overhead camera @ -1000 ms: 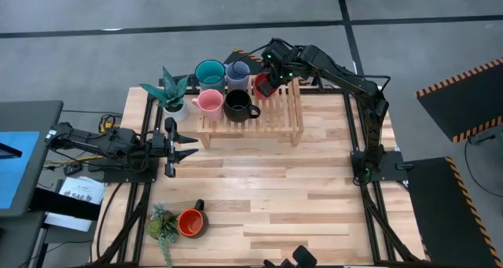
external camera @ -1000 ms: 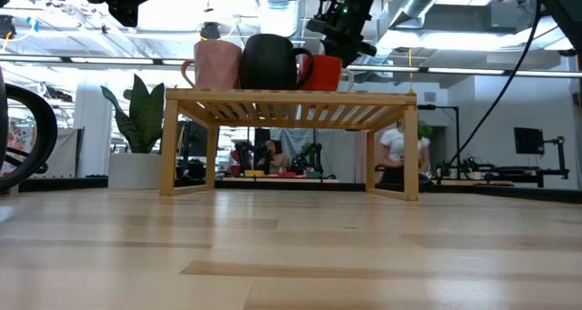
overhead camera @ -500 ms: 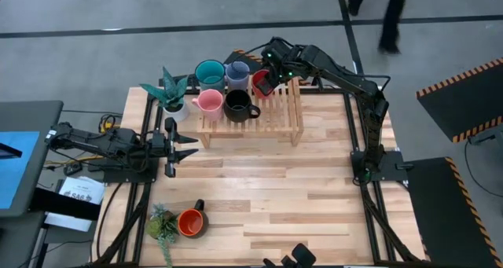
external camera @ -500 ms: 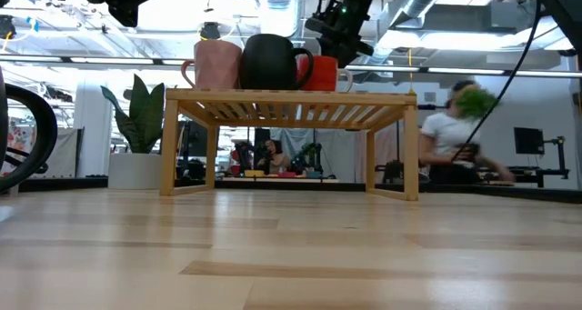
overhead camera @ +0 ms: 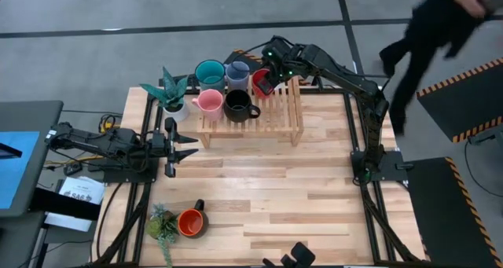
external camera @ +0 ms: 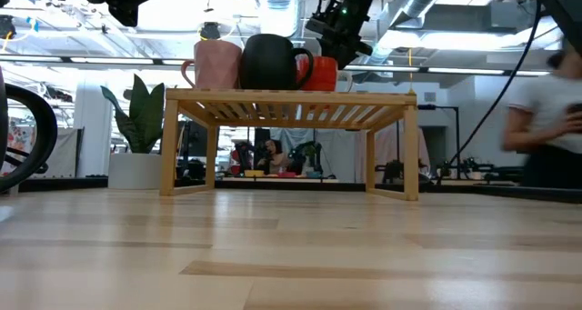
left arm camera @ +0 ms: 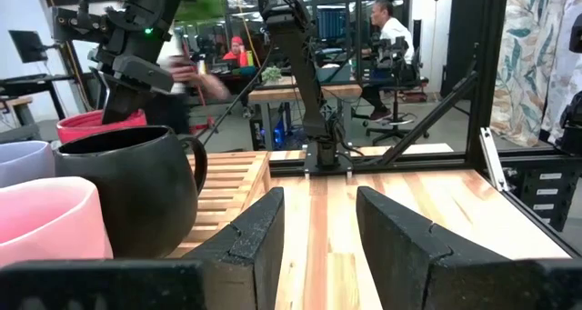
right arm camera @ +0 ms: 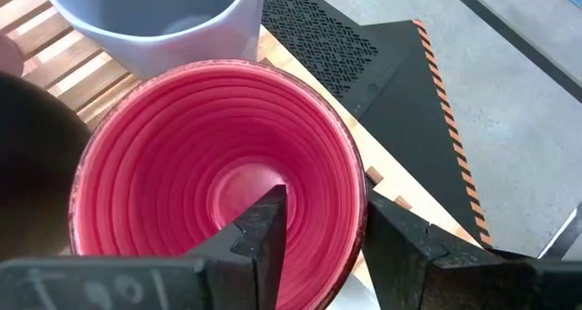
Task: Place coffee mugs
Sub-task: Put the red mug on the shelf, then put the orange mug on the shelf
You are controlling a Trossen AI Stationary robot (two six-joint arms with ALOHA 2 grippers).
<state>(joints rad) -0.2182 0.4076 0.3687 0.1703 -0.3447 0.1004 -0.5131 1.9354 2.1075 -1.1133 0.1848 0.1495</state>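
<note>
Right wrist view: my right hand (right arm camera: 318,237) straddles the wall of the red mug (right arm camera: 218,178) — one dark finger inside the ribbed, glossy bowl, the other outside the rim. From above I see that mug on the slatted wooden rack (overhead camera: 283,115), at its back edge beside the grey-blue mug (overhead camera: 236,71). The teal mug (overhead camera: 209,73), pink mug (overhead camera: 209,101) and black mug (overhead camera: 238,104) crowd the rack's left end, all round and smooth-glazed. The orange mug (overhead camera: 190,222) sits apart on the plank tabletop (overhead camera: 314,181) near the front, next to a small potted plant (overhead camera: 163,224). My left hand (overhead camera: 183,149) waits high at the tabletop's left side, its blunt textured fingers spread apart on nothing.
</note>
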